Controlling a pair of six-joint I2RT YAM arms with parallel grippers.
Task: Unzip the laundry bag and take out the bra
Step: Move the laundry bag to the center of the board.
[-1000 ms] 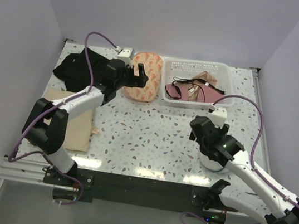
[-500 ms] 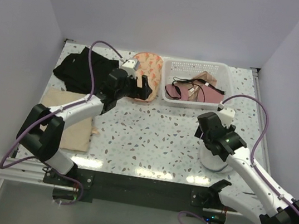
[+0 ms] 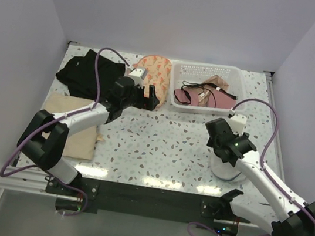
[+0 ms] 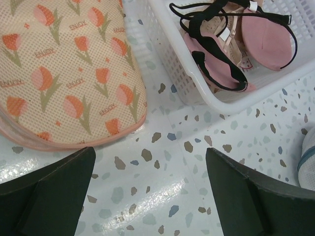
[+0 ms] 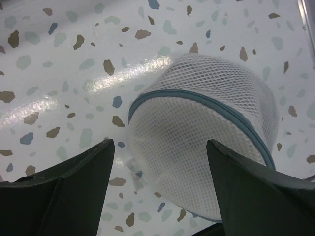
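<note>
A domed white mesh laundry bag with a blue zip band sits at the near right. My right gripper hangs open over it, one finger on each side, not touching. A flat tulip-print mesh bag lies at the back middle. My left gripper is open and empty above bare tabletop just in front of it. Pink and black bras lie in the white basket. No bra shows inside either bag.
The basket stands at the back right. A black garment is heaped at the back left, and a tan cloth lies flat at the left. White walls close in the table on three sides.
My left gripper has drawn back off the tulip-print bag toward the near side, still open. The right arm has shifted slightly over the white bag.
</note>
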